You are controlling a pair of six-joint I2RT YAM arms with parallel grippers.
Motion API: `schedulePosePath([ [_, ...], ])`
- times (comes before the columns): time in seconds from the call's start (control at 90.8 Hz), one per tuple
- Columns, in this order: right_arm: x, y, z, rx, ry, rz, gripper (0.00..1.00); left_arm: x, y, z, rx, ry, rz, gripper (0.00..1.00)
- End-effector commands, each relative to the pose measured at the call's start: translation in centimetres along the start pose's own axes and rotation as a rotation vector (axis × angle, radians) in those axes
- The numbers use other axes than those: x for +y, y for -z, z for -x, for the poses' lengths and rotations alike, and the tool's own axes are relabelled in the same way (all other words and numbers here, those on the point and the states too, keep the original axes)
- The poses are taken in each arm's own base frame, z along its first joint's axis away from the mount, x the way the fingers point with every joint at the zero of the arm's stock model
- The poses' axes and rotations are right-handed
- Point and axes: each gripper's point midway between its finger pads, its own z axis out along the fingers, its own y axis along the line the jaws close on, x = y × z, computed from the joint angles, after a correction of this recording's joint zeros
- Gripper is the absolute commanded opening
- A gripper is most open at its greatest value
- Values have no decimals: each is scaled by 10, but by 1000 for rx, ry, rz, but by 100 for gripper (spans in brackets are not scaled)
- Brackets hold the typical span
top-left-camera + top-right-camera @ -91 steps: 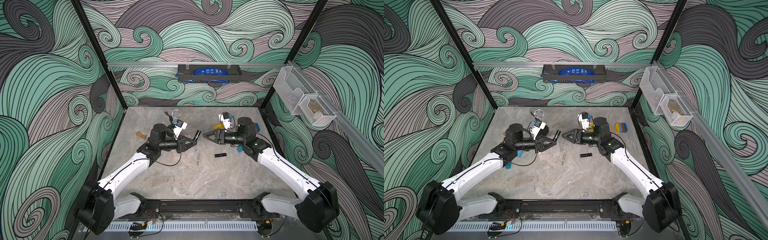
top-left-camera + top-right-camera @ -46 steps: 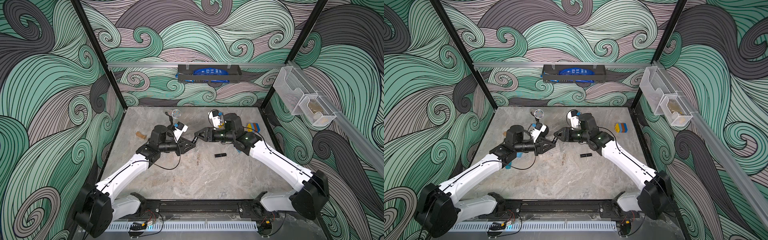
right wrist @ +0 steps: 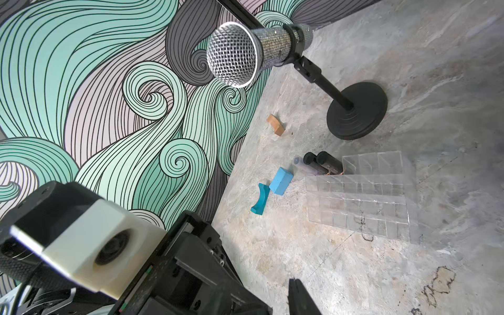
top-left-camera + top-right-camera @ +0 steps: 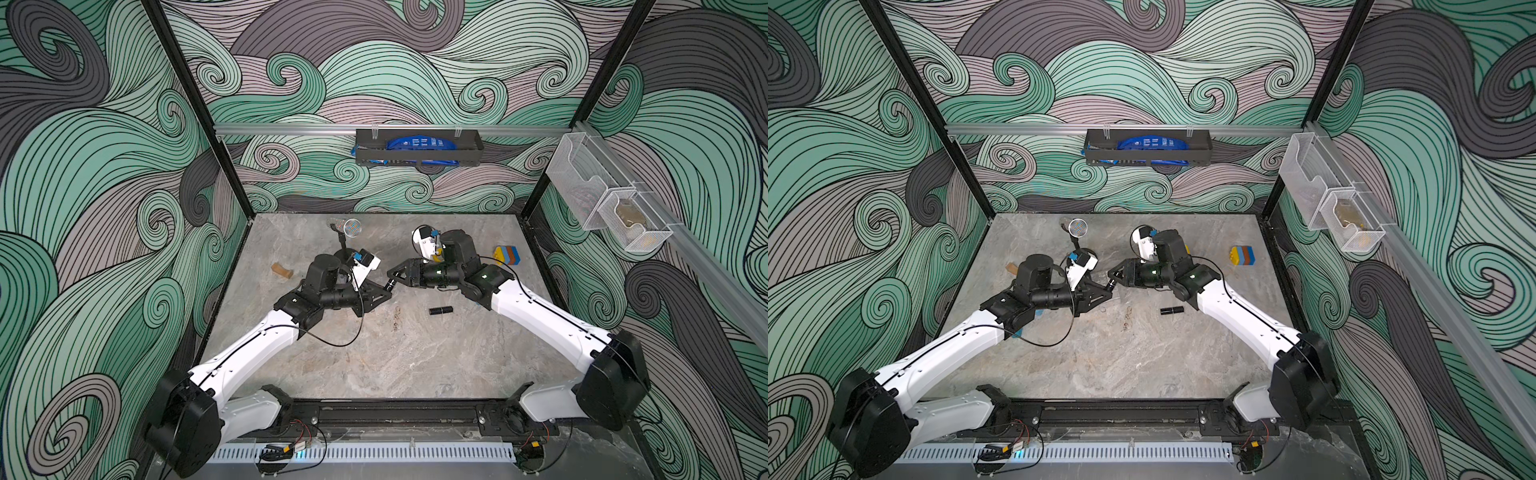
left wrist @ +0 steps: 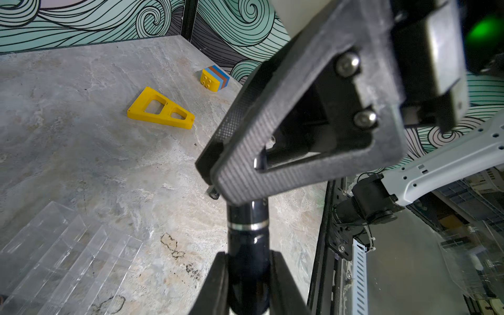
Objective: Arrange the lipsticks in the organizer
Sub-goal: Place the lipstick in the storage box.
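My left gripper (image 5: 248, 255) is shut on a glossy black lipstick (image 5: 246, 226) with a silver band and holds it above the table. My right gripper (image 5: 215, 174) meets it tip to tip in both top views (image 4: 392, 276) (image 4: 1113, 275). Its jaws straddle the tube's free end, and whether they press on it is hidden. Another black lipstick (image 4: 440, 310) lies on the table. Two black tubes (image 3: 327, 163) and a lavender one (image 3: 308, 169) lie by the end of the clear organizer (image 3: 381, 196).
A microphone on a stand (image 4: 351, 227) rises at the back. A yellow triangular piece (image 5: 161, 109), a coloured brick stack (image 4: 508, 254), a blue block (image 3: 281, 180), a teal curved piece (image 3: 260, 201) and a tan block (image 4: 282, 270) lie about.
My right arm has swung left to the left gripper, and its jaws have narrowed round the free end of the held lipstick. The left gripper has stayed shut on the tube.
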Motion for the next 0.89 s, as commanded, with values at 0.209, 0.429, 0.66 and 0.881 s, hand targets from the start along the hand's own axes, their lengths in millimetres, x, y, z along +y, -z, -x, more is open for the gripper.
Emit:
schedulePosePath([
  [0.209, 1, -5, -1, 30, -41, 54, 20, 1, 11, 15, -31, -46, 76, 22],
  [0.429, -11, -1, 28, -93, -51, 7, 17, 34, 49, 20, -64, 42, 371, 65],
  [0.66, -25, 13, 63, -580, 163, -229, 8, 114, 111, -7, -41, 270, 802, 69],
  [0.881, -38, -31, 60, -682, 365, -329, 5, 138, 127, -31, -69, 356, 902, 69],
])
